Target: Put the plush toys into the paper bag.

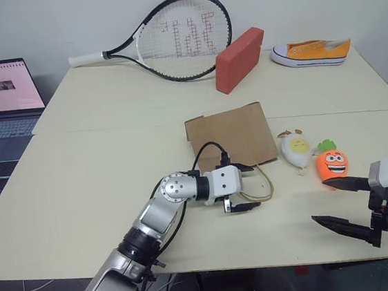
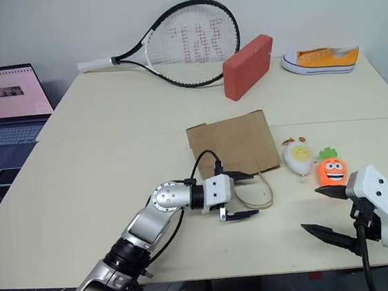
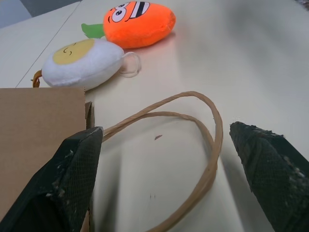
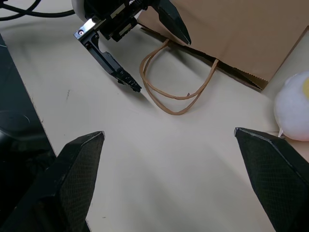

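**Both grippers wide open, toys still out on the counter**

Head view: pale matte counter (image 1: pixel 102 197) against a white wall, laptop (image 1: pixel 1 96) off the left side. The flat brown paper bag (image 1: pixel 231 138) lies mid-counter; egg plush (image 1: pixel 296 150) and carrot plush (image 1: pixel 333 163) sit just right of it.

Left wrist: left gripper (image 3: pixel 164 179) spread wide, empty, straddling the twisted-paper handles (image 3: pixel 193 125) at the bag's mouth.

Right wrist: right gripper (image 4: pixel 171 179) equally spread, holding nothing, hanging over bare counter near the fuzzy egg.
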